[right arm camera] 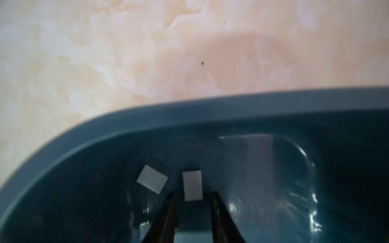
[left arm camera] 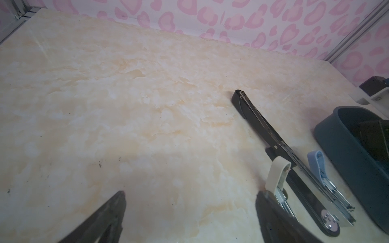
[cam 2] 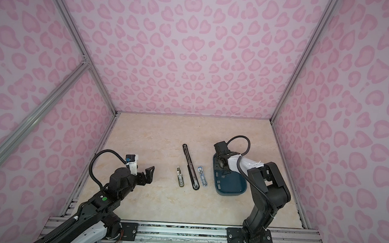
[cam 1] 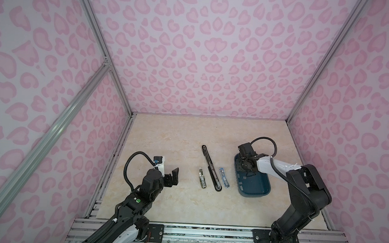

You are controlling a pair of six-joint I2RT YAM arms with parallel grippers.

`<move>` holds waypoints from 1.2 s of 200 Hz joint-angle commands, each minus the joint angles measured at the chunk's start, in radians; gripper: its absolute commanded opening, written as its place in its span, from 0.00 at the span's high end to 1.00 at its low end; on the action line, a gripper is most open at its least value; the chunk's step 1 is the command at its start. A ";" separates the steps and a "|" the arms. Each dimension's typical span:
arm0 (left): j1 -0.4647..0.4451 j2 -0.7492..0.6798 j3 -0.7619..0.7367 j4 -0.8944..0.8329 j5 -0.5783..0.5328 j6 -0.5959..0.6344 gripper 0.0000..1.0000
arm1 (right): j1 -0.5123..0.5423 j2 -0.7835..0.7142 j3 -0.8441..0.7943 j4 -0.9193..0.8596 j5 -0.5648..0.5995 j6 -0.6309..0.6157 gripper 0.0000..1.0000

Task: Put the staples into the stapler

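Note:
Three staplers lie opened side by side at mid-table: a cream one (cam 1: 202, 178) (left arm camera: 277, 174), a long black one (cam 1: 210, 168) (left arm camera: 273, 134) and a blue one (cam 1: 223, 180) (left arm camera: 317, 166). The staples are pale strips inside a teal tray (cam 1: 257, 192) (right arm camera: 210, 113). My right gripper (right arm camera: 193, 193) (cam 1: 245, 168) reaches down into the tray's far end, jaws a little apart on either side of one strip (right arm camera: 192, 185) without touching it. A second strip (right arm camera: 152, 181) lies beside it. My left gripper (left arm camera: 190, 193) (cam 1: 172, 178) hovers wide open left of the cream stapler, holding nothing.
Pink patterned walls with aluminium posts close the marble table (cam 1: 176, 137) on three sides. The tray stands right of the blue stapler, near the right wall. Both arm bases are bolted to the rail (cam 1: 205, 233) at the front edge.

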 commanded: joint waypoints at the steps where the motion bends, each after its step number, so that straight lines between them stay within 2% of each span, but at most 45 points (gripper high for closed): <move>1: 0.001 -0.001 0.002 0.016 -0.003 0.001 0.03 | -0.003 0.025 0.011 -0.025 0.006 -0.007 0.71; 240: 0.000 -0.003 0.003 0.018 0.000 0.001 0.03 | 0.001 0.072 0.049 -0.039 0.014 -0.006 0.83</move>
